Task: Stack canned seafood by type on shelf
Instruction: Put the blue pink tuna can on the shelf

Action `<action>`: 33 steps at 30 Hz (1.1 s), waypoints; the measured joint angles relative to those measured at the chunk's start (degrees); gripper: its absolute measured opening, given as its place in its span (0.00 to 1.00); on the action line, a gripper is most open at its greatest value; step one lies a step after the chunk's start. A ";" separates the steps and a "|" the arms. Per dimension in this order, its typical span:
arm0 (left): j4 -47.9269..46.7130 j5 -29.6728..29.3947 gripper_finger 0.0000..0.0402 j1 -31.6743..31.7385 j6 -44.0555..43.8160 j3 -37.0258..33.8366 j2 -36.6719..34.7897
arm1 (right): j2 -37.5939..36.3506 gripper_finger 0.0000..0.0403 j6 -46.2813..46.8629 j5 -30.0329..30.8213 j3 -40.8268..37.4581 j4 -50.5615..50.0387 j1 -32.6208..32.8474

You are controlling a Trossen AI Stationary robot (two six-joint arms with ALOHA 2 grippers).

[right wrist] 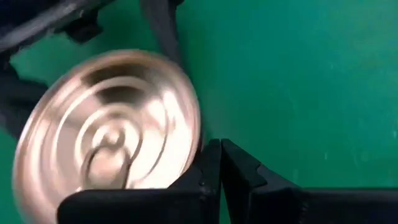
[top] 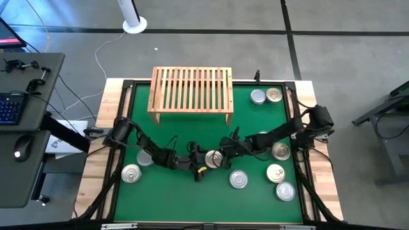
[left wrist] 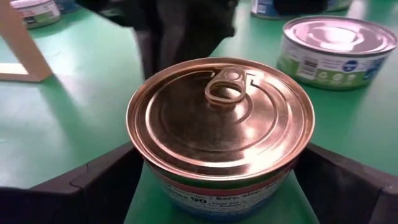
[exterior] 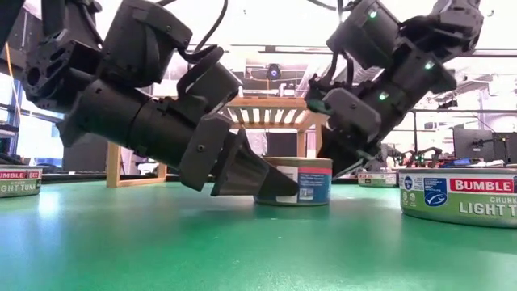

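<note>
Gold tin (left wrist: 221,127) sits between left pincer (left wrist: 217,186) fingers, spread apart; right pincer (right wrist: 219,171) pressed together alongside. Close squarely, lift level.

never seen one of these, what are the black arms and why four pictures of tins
They are two robot arms at a table with a green mat. One picture looks straight down, one sits at table height, and one rides on each wrist. Small tins lie scattered; the wooden shelf is still bare. The left pincer is open around a gold-lidded tin that stands on the mat. The right pincer, fingers shut, is right beside that same tin.
</note>
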 joint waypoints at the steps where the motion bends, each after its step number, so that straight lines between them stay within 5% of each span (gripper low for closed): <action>1: 0.19 0.55 0.94 0.24 -0.23 0.00 0.00 | 0.42 0.01 0.02 0.02 0.00 1.04 -0.04; 9: -0.49 6.45 0.95 2.67 -3.45 0.07 -0.02 | 0.81 0.01 0.02 0.75 0.00 1.43 -0.28; 18: -1.33 -0.26 0.95 1.37 -1.84 0.13 -0.04 | -3.11 0.01 3.06 5.06 0.13 -11.75 -0.11; 28: -1.09 -1.03 0.93 0.87 -1.79 0.13 -0.09 | -8.18 0.01 10.76 8.06 0.15 -28.09 2.29; 33: -0.72 -0.90 0.93 1.15 1.39 0.13 -0.11 | -8.86 0.01 10.93 8.27 0.15 -27.56 3.37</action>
